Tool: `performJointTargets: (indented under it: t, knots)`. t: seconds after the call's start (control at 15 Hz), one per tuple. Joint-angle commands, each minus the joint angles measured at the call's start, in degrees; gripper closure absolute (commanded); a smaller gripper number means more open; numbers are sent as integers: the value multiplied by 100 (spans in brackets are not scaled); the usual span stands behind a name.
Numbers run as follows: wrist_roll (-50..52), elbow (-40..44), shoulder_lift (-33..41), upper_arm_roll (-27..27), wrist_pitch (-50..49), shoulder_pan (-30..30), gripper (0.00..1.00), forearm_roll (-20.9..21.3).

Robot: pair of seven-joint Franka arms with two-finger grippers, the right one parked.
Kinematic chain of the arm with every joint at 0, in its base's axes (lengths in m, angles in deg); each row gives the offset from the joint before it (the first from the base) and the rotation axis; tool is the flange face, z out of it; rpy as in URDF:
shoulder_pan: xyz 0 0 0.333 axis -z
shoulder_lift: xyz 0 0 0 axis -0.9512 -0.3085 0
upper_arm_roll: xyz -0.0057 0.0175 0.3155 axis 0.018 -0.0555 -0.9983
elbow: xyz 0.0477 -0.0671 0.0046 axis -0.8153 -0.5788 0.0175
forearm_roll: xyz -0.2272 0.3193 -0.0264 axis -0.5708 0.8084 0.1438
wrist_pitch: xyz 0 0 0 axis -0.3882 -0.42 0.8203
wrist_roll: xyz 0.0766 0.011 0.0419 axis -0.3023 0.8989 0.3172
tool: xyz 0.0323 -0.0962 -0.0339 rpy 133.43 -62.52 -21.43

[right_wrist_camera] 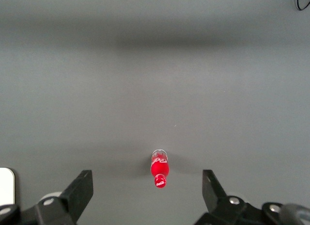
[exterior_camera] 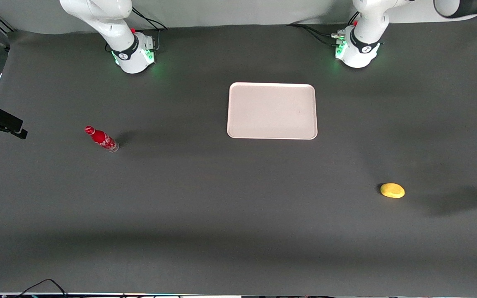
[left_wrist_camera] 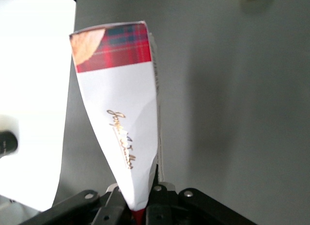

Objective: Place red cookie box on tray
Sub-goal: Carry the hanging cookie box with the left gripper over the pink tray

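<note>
The red cookie box (left_wrist_camera: 123, 113) is pinched at one end between the gripper (left_wrist_camera: 137, 205) fingers, its length reaching away from them above the table (left_wrist_camera: 232, 113), well apart from the tray (exterior_camera: 272, 110), toward the working arm's end.

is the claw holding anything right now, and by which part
Yes: the claw is shut on the red cookie box, pinching one narrow end; the rest of the box hangs free above the table.

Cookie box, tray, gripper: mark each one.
cookie box (left_wrist_camera: 123, 118), left wrist view, white panel with script.
tray (exterior_camera: 272, 110), front view, bare floor.
gripper (left_wrist_camera: 138, 205), left wrist view, where its fingers clamp the box's end.
</note>
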Motion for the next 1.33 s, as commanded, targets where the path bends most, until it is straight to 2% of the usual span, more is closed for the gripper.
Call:
performJointTargets:
  t: [0.0,0.13,0.27,0.53,0.73,0.93,1.07,1.27]
  knots:
    - [1109,-213,1072,-68,-1066,180,100,942]
    - [1645,-247,1407,-33,-1551,242,100,1286]
    - [2154,-492,1610,-15,-1641,487,100,1357]
    - [4384,-1458,2242,-6,-1772,1189,100,1463]
    - [6492,-1873,2594,89,-2219,1848,100,1656]
    - [8663,-2197,2893,896,-2598,1938,100,1700]
    - [10358,-2531,3139,1730,-2625,1947,100,1787]
    - [12215,-2918,3289,2628,-2494,1947,100,1771]
